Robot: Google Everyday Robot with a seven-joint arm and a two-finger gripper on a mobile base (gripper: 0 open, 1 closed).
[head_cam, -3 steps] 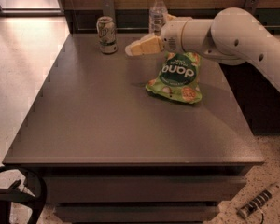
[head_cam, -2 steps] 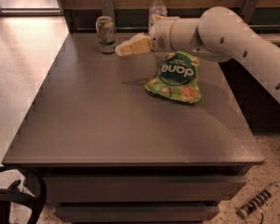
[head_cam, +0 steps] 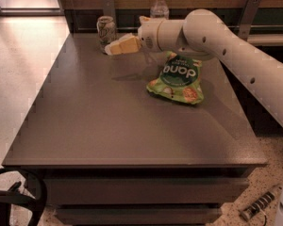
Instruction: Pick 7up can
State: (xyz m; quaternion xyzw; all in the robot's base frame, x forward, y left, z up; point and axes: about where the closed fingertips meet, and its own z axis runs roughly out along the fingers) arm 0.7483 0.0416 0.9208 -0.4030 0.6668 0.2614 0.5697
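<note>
The 7up can (head_cam: 106, 32), a small pale silvery-green can, stands upright at the far left of the dark table (head_cam: 104, 126). My gripper (head_cam: 114, 47) reaches in from the right on a white arm, its pale yellow fingers (head_cam: 125, 44) pointing left. The fingertips are above the table in front of the can, not yet at it.
A clear plastic bottle with a white cap (head_cam: 159, 6) stands at the back, behind my arm. A green chip bag (head_cam: 177, 77) lies right of centre on the table. A wooden wall and metal brackets run along the table's far edge.
My gripper has moved left across the back of the table, from above the chip bag to in front of the can. The can, bottle and bag have not moved.
</note>
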